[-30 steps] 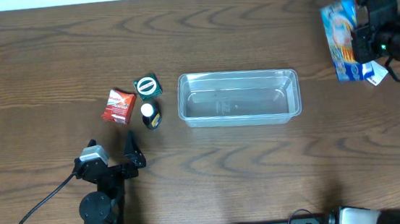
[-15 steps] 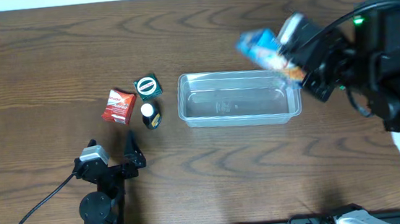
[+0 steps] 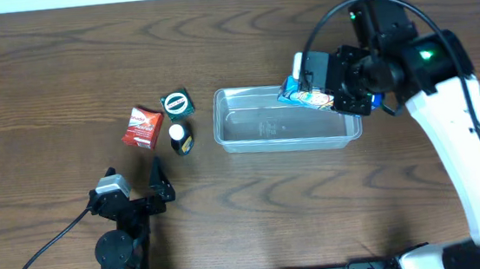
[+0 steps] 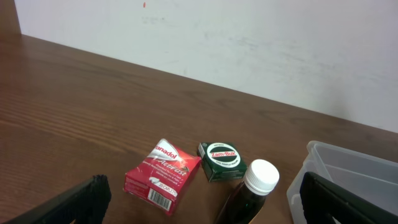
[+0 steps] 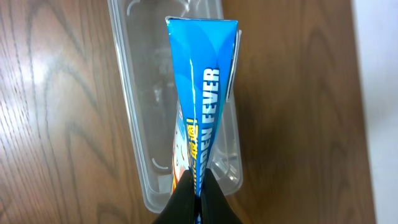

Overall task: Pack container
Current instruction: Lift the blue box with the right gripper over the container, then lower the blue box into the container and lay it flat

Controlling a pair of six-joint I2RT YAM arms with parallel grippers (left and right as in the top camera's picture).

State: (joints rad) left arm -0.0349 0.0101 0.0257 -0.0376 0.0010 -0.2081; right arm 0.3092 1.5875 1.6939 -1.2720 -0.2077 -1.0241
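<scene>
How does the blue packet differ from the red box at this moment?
The blue packet is pinched in the shut right hand over the container; the red box lies on the table left of the container, with nothing touching it. The blue packet is a flat box seen edge-on from the right wrist; the red box is a squat carton lying on a broad face. The blue packet looks larger. Both carry printed labels.

Bottle (image 4: 249, 198) base cut off, container (image 4: 351, 169) half cropped
</scene>
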